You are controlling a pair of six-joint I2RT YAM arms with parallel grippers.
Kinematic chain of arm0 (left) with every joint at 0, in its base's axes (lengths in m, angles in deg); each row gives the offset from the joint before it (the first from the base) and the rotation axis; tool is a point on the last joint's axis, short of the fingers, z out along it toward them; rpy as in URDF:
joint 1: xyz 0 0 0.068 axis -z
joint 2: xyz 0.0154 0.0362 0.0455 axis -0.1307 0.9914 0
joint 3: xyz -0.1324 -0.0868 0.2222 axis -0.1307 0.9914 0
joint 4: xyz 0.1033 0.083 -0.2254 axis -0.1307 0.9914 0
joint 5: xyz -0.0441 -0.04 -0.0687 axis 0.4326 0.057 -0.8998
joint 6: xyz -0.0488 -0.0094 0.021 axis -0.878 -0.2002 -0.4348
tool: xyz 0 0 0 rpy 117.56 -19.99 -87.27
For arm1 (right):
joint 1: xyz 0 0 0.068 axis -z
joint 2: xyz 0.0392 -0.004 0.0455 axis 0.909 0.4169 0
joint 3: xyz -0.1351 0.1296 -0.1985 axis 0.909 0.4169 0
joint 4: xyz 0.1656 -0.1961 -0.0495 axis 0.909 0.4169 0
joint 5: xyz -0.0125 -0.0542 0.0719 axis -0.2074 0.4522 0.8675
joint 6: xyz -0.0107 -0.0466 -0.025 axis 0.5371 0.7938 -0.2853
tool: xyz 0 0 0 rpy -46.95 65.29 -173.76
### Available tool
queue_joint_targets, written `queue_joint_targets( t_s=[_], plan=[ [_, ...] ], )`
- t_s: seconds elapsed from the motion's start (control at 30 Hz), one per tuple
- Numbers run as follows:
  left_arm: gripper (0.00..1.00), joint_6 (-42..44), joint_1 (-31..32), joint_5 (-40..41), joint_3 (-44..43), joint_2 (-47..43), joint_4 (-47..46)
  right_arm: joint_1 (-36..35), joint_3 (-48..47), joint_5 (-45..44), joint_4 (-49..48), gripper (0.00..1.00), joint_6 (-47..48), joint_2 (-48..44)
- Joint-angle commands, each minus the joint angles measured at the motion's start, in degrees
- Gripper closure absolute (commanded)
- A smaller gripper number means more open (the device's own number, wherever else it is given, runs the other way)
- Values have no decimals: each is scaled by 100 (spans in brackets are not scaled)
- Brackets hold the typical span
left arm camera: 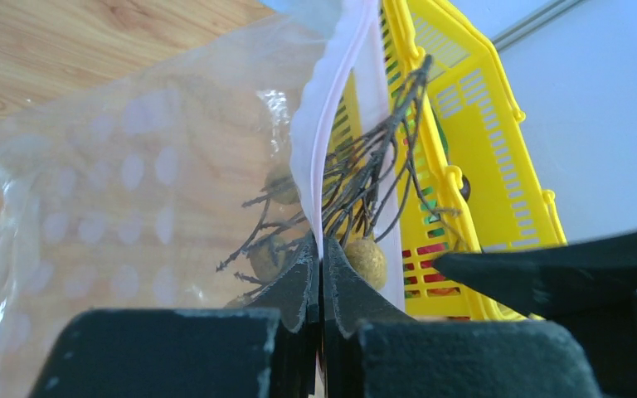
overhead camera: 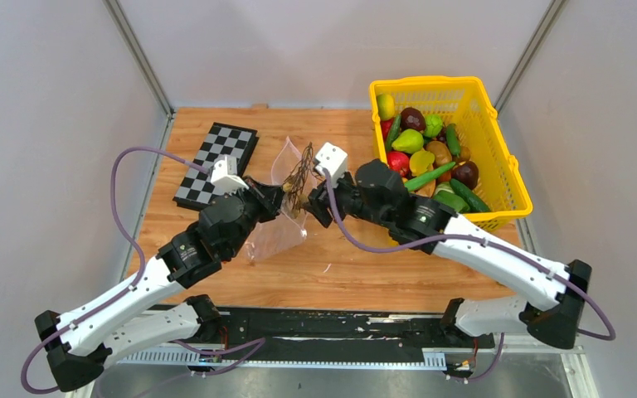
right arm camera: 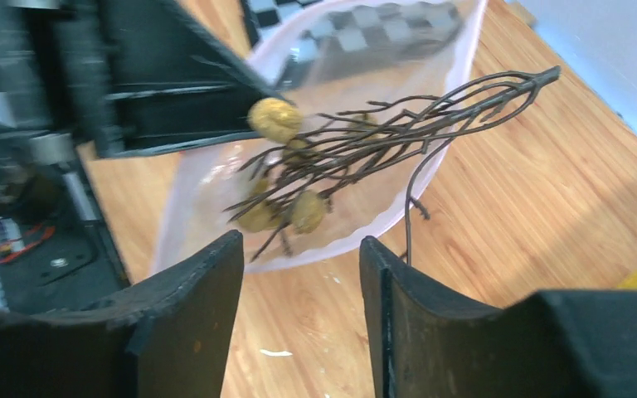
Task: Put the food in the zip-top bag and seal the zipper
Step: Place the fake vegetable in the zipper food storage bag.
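The clear zip-top bag [overhead camera: 278,234] hangs above the wooden table with its mouth raised. My left gripper [overhead camera: 278,199] is shut on the pinkish zipper strip [left arm camera: 332,91] at the mouth edge, its jaws [left arm camera: 322,249] pressed together on the plastic. A brown twig bunch with small yellow-brown balls [right arm camera: 357,153] rests in the open mouth, its tips sticking out past the rim. My right gripper [right arm camera: 301,249] is open and empty, just in front of the bag mouth [overhead camera: 311,206]. The toy fruits and vegetables [overhead camera: 423,153] lie in the yellow basket.
The yellow mesh basket [overhead camera: 498,157] stands at the back right, close behind my right arm. A folded chessboard [overhead camera: 216,162] lies at the back left, partly behind the bag. Bare wood lies in front of the bag.
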Motion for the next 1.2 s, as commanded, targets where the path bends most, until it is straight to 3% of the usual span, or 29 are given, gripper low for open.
queue_joint_targets(
  t_s=[0.0, 0.23, 0.33, 0.47, 0.6, 0.9, 0.97, 1.03, 1.17],
  plan=[
    [100, 95, -9, 204, -207, 4, -54, 20, 235, 894, -793, 44, -477, -872],
    [100, 2, -9, 20, -109, 15, -215, 352, 197, -682, -283, 42, -1775, -896],
    [100, -51, -9, -71, -52, 3, -306, 690, 294, -244, -290, 43, -2415, -759],
    [100, -109, -9, -172, -14, 14, -368, 796, 541, -188, -492, 37, -2845, -703],
    [100, -112, -9, -294, -4, 23, -410, 1073, 714, 646, -942, 38, -3126, -569],
    [100, -86, -9, -426, 9, -21, -198, 1271, 482, 549, -1196, 38, -3183, -250],
    [100, -79, -9, -428, -11, -22, -109, 1351, 479, 664, -1300, 43, -3181, -242],
    [100, -77, -9, -397, -13, -35, -46, 1399, 494, 731, -1399, 57, -3170, -260],
    [100, -20, -11, -307, -21, -40, 1, 1401, 577, 1016, -1643, 61, -2905, -345]
  ],
)
